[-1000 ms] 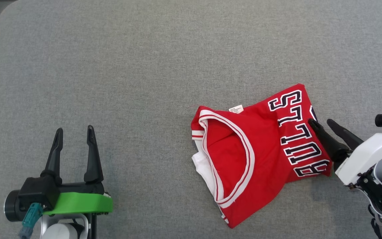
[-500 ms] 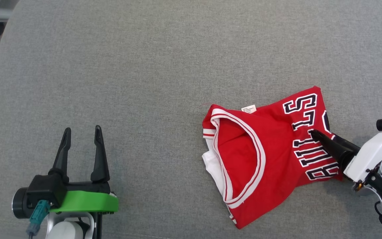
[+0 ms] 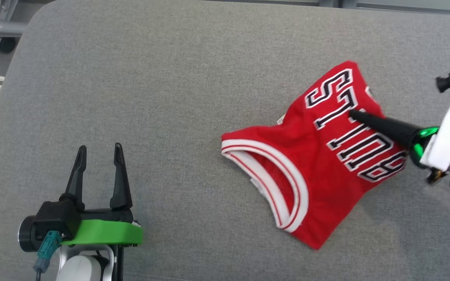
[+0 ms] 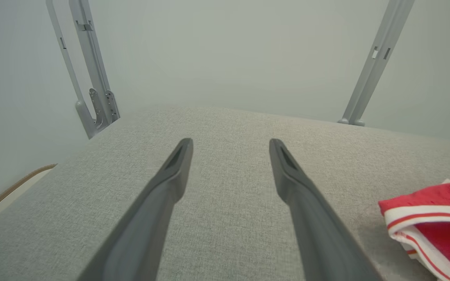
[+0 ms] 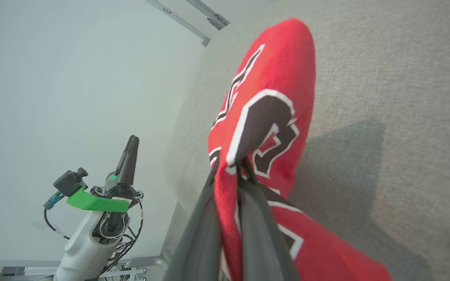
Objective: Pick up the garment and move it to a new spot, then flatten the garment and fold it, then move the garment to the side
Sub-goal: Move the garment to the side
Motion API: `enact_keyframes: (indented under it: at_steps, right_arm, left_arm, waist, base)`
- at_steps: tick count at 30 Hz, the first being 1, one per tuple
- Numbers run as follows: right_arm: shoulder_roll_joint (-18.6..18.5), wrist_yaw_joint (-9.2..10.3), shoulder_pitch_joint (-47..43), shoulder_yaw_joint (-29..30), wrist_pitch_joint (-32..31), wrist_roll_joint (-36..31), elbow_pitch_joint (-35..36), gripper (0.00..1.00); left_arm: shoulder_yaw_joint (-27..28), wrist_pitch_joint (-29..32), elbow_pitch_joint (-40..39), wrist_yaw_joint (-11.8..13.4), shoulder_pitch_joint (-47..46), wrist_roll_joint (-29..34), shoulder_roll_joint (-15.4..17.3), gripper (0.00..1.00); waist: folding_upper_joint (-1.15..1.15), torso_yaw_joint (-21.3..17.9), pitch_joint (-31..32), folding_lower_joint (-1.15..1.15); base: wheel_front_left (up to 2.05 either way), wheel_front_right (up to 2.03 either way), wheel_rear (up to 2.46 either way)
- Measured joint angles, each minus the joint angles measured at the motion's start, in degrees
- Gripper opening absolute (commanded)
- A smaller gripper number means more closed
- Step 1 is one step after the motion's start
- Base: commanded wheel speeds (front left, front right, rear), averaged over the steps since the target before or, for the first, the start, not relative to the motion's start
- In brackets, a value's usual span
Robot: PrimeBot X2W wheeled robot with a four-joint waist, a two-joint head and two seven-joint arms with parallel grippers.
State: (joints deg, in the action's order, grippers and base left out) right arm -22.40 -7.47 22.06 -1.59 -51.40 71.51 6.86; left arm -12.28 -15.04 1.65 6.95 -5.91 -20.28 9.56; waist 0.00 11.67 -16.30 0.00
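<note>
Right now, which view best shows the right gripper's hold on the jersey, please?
Right wrist view: the right gripper pinches a jersey fold up close. Head view shows it from above; left wrist view, the jersey's trimmed edge.

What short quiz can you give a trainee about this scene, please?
1. True or false: the right claw is shut on the jersey.
2. The left claw is: A) open and empty; B) shut on the jersey; C) shut on a cup.
3. Fill in: the jersey partly lies on a ___ cloth surface.

Key: 1 true; 2 A; 3 grey.
</note>
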Motion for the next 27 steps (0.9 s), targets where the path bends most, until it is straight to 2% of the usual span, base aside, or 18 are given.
enact_keyframes:
  at_steps: [4, 7, 9, 13, 18, 27]
  right_arm:
    - [-3.3, 0.00, 5.1, 5.7, -4.2, -6.7, -4.6, 0.00]
    - [-6.0, 0.00, 10.1, 10.5, -6.0, -14.2, -9.5, 0.00]
    - [-7.9, 0.00, 13.2, 12.8, -6.1, -20.0, -12.2, 0.00]
    - [-9.0, 0.00, 20.4, 16.8, -3.9, -28.9, -17.3, 0.00]
    - [-9.6, 0.00, 27.8, 19.6, -2.1, -34.6, -22.3, 0.00]
    - [-13.2, -0.01, 35.1, 23.9, 4.2, -41.4, -30.1, 0.00]
  left_arm:
    - [-0.6, 0.0, -0.1, -1.0, -1.1, 0.5, -0.5, 1.00]
    - [-1.3, 0.0, 0.0, -1.6, -2.5, 1.4, -0.7, 1.00]
    - [-1.8, 0.0, 0.2, -1.8, -3.4, 1.8, -0.7, 1.00]
    - [-2.8, 0.0, 0.2, -2.2, -5.3, 2.3, -1.0, 1.00]
    - [-3.5, 0.3, 0.1, -2.2, -7.2, 2.7, -1.3, 1.00]
    - [-3.7, 0.4, -2.0, -1.4, -9.2, 4.1, -0.5, 1.00]
  waist:
    - [0.00, -0.3, -1.2, 0.00]
    - [0.00, -0.4, -2.7, 0.00]
    - [0.00, -0.4, -3.6, 0.00]
    - [0.00, -0.7, -5.6, 0.00]
    - [0.00, -1.5, -7.8, 0.00]
    - [0.00, -3.5, -11.8, 0.00]
  base:
    - [0.00, 0.00, 0.00]
    - [0.00, 0.00, 0.00]
    - [0.00, 0.00, 0.00]
    - [0.00, 0.00, 0.00]
    - [0.00, 0.00, 0.00]
    - [0.00, 0.00, 0.00]
